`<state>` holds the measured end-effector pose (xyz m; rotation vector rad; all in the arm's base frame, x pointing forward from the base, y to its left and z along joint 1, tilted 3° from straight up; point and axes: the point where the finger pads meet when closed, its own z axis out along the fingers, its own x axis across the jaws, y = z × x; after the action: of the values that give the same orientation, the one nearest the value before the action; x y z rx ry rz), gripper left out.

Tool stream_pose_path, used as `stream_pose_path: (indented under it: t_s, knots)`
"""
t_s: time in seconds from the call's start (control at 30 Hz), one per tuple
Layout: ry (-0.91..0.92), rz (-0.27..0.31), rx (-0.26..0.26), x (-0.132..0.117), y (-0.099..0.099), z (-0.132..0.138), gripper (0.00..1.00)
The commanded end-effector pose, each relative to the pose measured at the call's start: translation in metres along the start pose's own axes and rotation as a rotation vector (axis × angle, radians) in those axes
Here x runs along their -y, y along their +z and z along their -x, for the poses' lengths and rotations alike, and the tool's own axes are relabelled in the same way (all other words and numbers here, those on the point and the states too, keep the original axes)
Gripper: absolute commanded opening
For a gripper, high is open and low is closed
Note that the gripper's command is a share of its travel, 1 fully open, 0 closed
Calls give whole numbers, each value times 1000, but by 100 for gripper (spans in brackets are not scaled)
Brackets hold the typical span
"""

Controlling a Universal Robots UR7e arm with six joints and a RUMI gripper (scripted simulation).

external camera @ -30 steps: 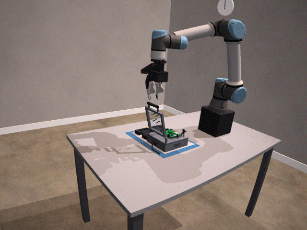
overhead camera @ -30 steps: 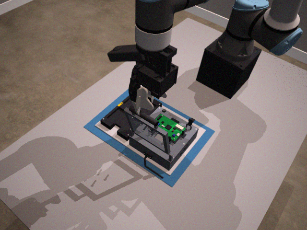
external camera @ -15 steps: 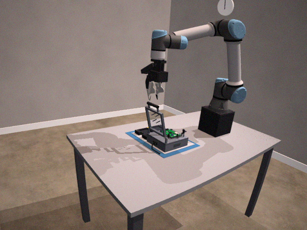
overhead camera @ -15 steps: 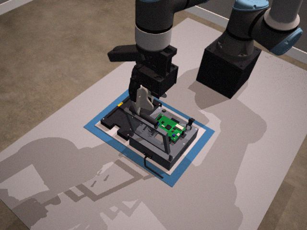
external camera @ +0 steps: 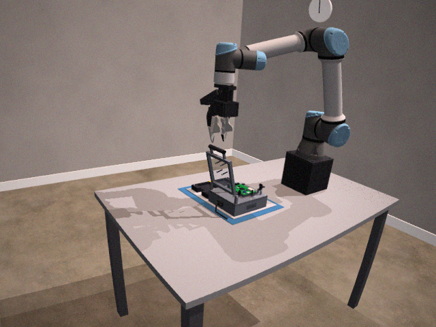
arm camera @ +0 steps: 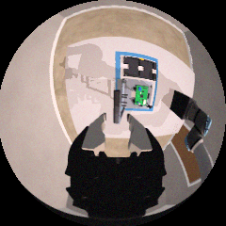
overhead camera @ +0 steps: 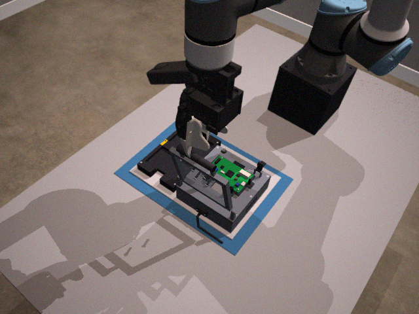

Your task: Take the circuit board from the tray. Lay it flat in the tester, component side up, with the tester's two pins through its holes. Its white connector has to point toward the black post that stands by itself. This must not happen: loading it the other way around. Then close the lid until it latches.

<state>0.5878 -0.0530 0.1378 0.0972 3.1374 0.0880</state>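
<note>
- Exterior view: poised just above black cylindrical handle (overhead camera: 203, 163) (external camera: 216, 149) (arm camera: 117, 104) of raised grey-framed lid (overhead camera: 226, 195) (external camera: 231, 177) (arm camera: 124, 87).
- Pale-fingered gripper (overhead camera: 196, 148) (external camera: 217, 141) (arm camera: 116, 113) partly open, holding nothing.
- Handle's long axis running between fingertips, probably for closing.

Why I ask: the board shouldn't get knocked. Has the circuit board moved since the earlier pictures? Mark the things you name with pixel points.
No, the circuit board (overhead camera: 233, 172) (external camera: 243, 188) (arm camera: 141, 95) shows no visible shift against the blue border (overhead camera: 260, 212) (external camera: 257, 212) (arm camera: 156, 80).
</note>
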Motion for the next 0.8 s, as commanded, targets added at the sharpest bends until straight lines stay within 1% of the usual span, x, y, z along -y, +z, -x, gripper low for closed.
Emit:
stream_pose_path:
  t_s: [0.0,0.37,0.77]
  knots:
    - [0,0,2,0,-1,0,30]
    - [0,0,2,0,1,0,30]
    - [0,0,2,0,14,0,30]
